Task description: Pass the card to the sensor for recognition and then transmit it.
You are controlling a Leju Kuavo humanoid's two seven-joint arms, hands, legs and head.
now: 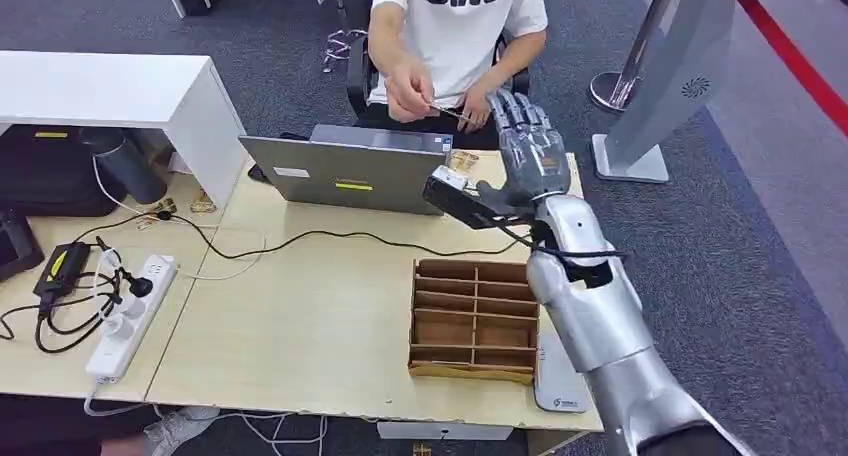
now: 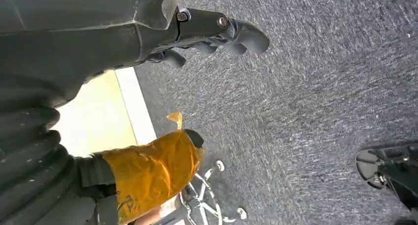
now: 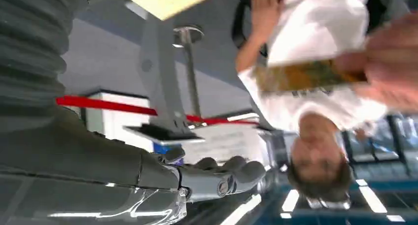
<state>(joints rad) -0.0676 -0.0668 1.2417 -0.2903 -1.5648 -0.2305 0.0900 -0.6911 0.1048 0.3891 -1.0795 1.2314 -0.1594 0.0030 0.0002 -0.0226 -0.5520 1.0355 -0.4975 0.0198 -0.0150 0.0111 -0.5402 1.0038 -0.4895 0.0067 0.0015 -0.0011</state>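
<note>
Reaching right hand (image 1: 528, 151), fingers spread, near person's (image 1: 455, 21) card (image 1: 447, 111)

Card (image 1: 447, 112): thin, flat, seen edge-on from your head view, held roughly level in the person's hand (image 1: 408, 88) at the far side of the tabletop (image 1: 330, 306), beyond the laptop (image 1: 345, 173). Right wrist view: card face (image 3: 300, 77) yellow-brown patterned, blurred; print unreadable.
</note>
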